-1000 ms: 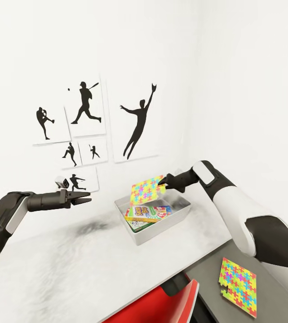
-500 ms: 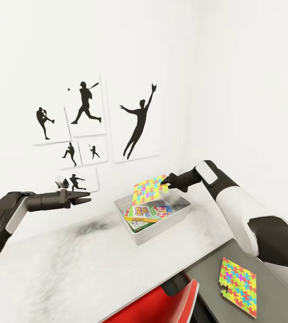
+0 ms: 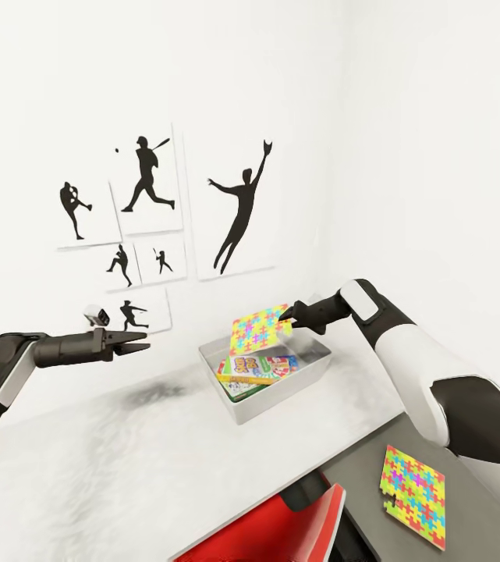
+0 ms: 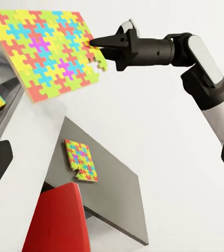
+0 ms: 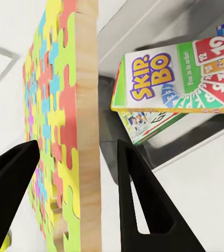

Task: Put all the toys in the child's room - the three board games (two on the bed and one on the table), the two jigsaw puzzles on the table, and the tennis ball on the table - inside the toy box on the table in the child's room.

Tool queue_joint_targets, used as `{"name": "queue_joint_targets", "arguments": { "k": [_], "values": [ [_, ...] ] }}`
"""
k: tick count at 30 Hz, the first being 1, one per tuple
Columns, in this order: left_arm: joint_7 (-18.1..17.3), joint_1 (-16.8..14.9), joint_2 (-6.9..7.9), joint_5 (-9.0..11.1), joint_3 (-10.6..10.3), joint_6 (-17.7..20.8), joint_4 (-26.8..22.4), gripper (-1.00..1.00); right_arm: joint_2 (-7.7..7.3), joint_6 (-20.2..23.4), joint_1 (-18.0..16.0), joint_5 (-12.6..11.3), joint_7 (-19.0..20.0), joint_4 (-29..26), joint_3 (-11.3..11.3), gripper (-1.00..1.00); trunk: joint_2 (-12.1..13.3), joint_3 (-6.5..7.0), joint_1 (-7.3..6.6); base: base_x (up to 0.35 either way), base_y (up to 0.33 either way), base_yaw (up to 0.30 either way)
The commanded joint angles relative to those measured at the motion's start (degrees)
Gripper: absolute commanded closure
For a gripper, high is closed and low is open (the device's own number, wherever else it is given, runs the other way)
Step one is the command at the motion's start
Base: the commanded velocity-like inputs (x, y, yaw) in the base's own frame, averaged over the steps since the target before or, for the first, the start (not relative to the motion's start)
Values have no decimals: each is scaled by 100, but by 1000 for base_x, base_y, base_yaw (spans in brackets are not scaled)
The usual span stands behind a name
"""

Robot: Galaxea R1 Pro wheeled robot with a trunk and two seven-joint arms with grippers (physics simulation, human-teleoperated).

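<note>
right gripper [image 3: 287,317] is pinching one jigsaw puzzle [image 3: 259,329] by its edge, holding the sheet tilted in the air just above the toy box [image 3: 238,409]. in the right wrist view the two dark fingers [image 5: 135,202] are sitting on either side of the puzzle's wooden edge [image 5: 64,131], clamped on it.

the toy box is sitting on the white table [image 3: 125,468] near the wall. inside it, the green game box reading "skip-bo" [image 5: 169,79] is lying on top, tilted, with red cards printed "12" and "skip" at one end. it is overlapping a second board game [image 5: 143,126] whose lettering is too small to read.

the second jigsaw puzzle [image 3: 413,495] is lying flat on the grey table [image 3: 359,476], well apart from the toy box. a red chair [image 3: 281,531] is standing beside that table.

left gripper [image 3: 136,341] is hovering over the white table, well apart from the toy box, holding nothing. cannot tell whether its fingers are apart or together.

black sports silhouette pictures [image 3: 148,211] are hanging on the white wall.
</note>
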Motion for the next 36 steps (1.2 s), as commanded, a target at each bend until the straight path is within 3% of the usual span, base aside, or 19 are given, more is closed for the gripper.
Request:
{"name": "queue_joint_targets", "arguments": {
  "k": [1, 5, 9, 15, 18, 21, 23, 28, 36],
  "values": [
    [-141, -9, 15, 14, -15, 56, 2, -100, -6, 9, -6, -62, -33, -5, 40, 100, -15, -24, 4, 0, 0, 0],
    [-518, -66, 55, 11, -49, 61, 3, -100, -5, 9, -6, -83, -32, -3, 39, 100, -15, -61, 4, 0, 0, 0],
    [-637, -110, 76, 8, -122, 61, 6, -100, 10, 9, -6, -101, -33, -3, 30, 100, -15, -99, 4, 0, 0, 0],
    [-1221, -115, 85, 18, -943, 61, -20, -100, 56, 9, -9, -110, -33, -5, 23, 100, -15, -155, 4, 0, 0, 0],
    [-1221, -116, 56, 22, -1204, 61, -61, -100, 82, 9, -10, -110, -33, -9, 22, 100, -15, -184, 4, 0, 0, 0],
    [-1221, -121, -63, 29, -1402, 61, -108, -100, 94, 9, -9, -111, -28, -11, 22, 100, -15, -212, 4, 0, 0, 0],
    [-1221, -123, -152, 109, -1475, 61, -214, -100, 102, 9, -8, -111, -27, -11, 22, 100, -15, -231, 4, 0, 0, 0],
    [-1221, -124, -192, 344, -1525, 61, -512, -100, 120, 9, -11, -111, -21, -13, 17, 100, -15, -278, 4, 0, 0, 0],
    [-1221, -121, -194, 411, -1552, 61, -608, -100, 128, 9, -27, -111, 2, -20, 19, 100, -15, -353, 4, 0, 0, 0]
  ]
}}
